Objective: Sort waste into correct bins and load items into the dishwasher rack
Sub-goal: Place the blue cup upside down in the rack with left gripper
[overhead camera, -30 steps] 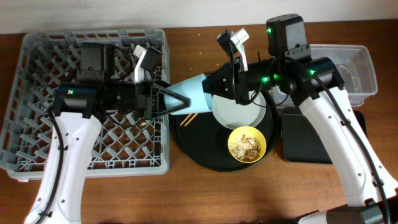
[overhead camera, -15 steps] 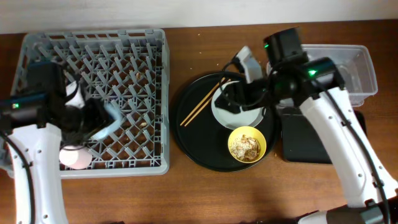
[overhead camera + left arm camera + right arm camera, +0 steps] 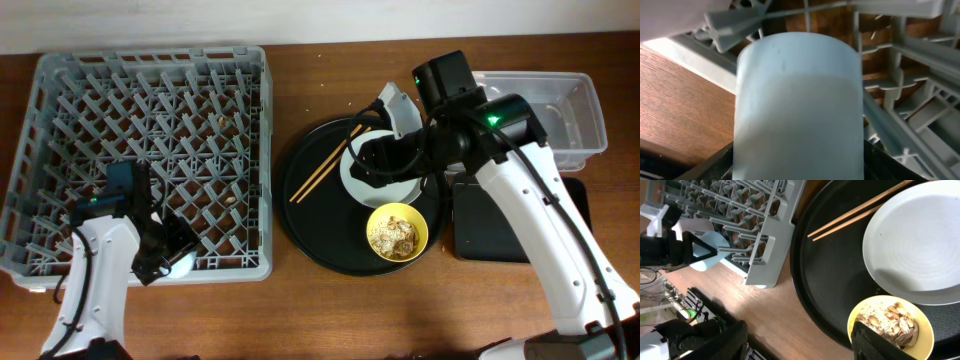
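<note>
My left gripper is low over the front row of the grey dishwasher rack, part open around the pale blue cup, which fills the left wrist view. The right wrist view also shows that cup between the left fingers by the rack's front wall. My right gripper hangs open and empty above the round black tray. On that tray lie the white plate, two chopsticks and the yellow bowl of beige leftovers.
A clear plastic tub stands at the far right, with a shallow black rectangular tray in front of it. A few crumbs lie on the rack floor. Bare wooden table runs along the front.
The cup was between both grippers at the table's middle. The right gripper let go and drew back over the plate; the left arm carried the cup to the rack's front.
</note>
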`<action>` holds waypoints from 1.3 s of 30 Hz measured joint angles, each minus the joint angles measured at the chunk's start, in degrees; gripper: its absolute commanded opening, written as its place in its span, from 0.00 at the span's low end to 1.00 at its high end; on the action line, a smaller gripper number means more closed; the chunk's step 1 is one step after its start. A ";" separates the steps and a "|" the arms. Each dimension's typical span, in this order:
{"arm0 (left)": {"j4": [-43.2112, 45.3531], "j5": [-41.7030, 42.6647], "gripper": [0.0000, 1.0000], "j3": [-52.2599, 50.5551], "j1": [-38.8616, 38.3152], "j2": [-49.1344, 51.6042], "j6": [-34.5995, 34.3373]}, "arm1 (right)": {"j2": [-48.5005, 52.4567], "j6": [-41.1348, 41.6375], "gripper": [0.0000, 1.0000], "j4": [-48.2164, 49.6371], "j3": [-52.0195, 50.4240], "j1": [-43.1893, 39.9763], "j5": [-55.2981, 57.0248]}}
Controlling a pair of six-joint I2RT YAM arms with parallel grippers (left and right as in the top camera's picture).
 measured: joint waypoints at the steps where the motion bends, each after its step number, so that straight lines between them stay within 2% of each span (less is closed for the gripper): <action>1: 0.44 0.17 0.99 -0.46 0.00 0.07 -0.07 | 0.00 -0.02 0.67 0.02 0.00 0.00 0.00; 4: 0.33 0.15 0.99 -0.37 0.15 0.07 0.00 | 0.00 -0.02 0.68 -0.13 0.00 0.00 0.00; 5: -2.69 0.55 0.99 1.70 0.15 0.24 0.28 | 0.00 0.00 0.68 -0.20 0.00 0.00 0.00; 9: -10.69 2.10 0.99 21.92 0.15 0.17 1.81 | 0.00 0.13 0.68 -1.18 -0.04 0.00 1.31; 15: -11.41 2.16 0.99 23.47 0.15 0.02 1.97 | 0.00 0.13 0.69 -2.12 -0.04 0.00 2.56; 16: -11.67 2.16 0.96 23.47 0.15 0.02 1.97 | 0.00 0.13 0.69 -2.12 -0.04 0.00 2.56; 18: -14.64 2.16 0.68 23.50 0.15 0.02 2.03 | 0.00 0.17 0.69 -2.51 -0.04 0.00 2.58; 20: -21.20 1.81 0.10 23.56 0.15 0.02 2.34 | 0.00 0.15 0.69 -2.82 -0.04 0.00 2.73; 21: -24.50 0.79 0.01 23.56 0.15 0.02 2.43 | 0.00 0.15 0.69 -2.89 -0.04 0.00 2.80; 24: -24.06 -0.94 0.01 20.31 0.15 -0.48 1.70 | 0.00 0.17 0.69 -3.23 -0.04 0.00 2.97; 28: -12.15 1.05 0.01 5.29 0.15 -1.90 -0.24 | 0.00 0.17 0.70 -3.87 -0.04 0.00 3.54; 30: -8.00 1.55 0.01 1.29 0.15 -2.01 -1.25 | 0.00 0.17 0.70 -4.07 -0.04 0.00 3.74; 37: -2.19 -1.36 0.01 0.28 0.15 -2.99 -1.97 | 0.00 0.15 0.70 -4.28 -0.04 0.00 3.85; 39: -1.55 -0.81 0.08 0.76 0.15 -2.97 -1.95 | 0.00 0.20 0.70 -4.48 -0.04 0.00 3.85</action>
